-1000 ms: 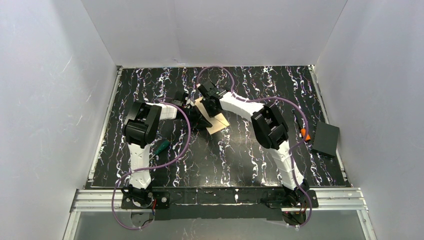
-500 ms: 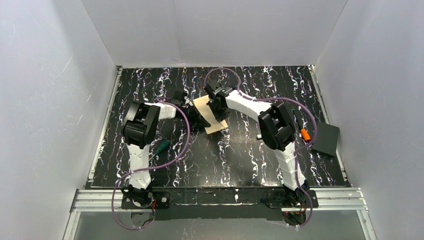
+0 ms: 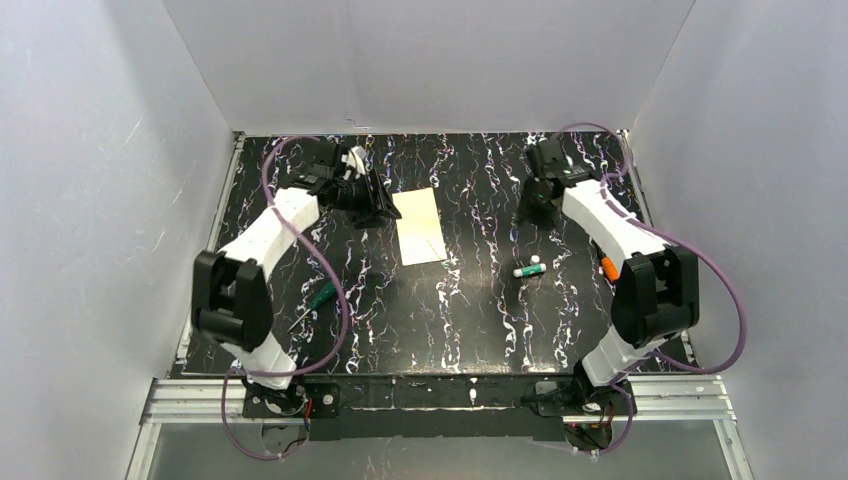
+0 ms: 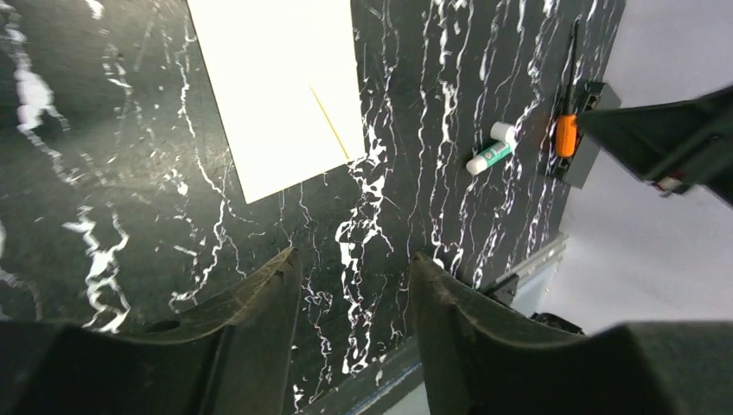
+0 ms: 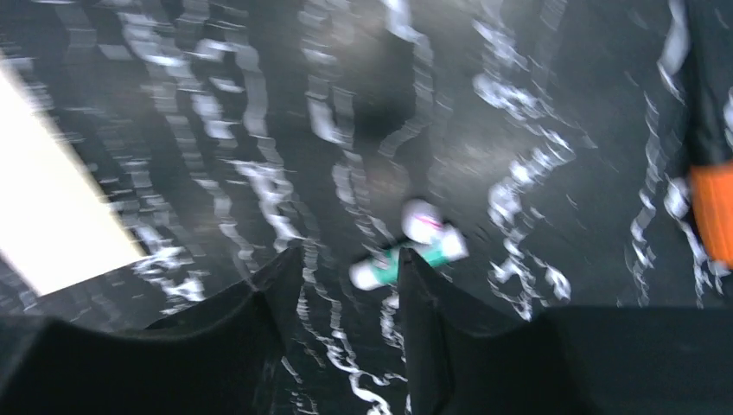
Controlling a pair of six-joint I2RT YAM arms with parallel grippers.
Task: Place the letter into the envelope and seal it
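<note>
We see the plain white rectangular paper envelope (image 3: 420, 227) lying flat on the black, white-veined table (image 3: 470, 310) between the arms, with a thin tan line on its face. The left gripper (image 4: 354, 337) and the right gripper (image 5: 346, 333) both stand parted, holding nothing. A white-and-green glue stick (image 3: 530, 270) lies nearby, and we cannot read its label.
</note>
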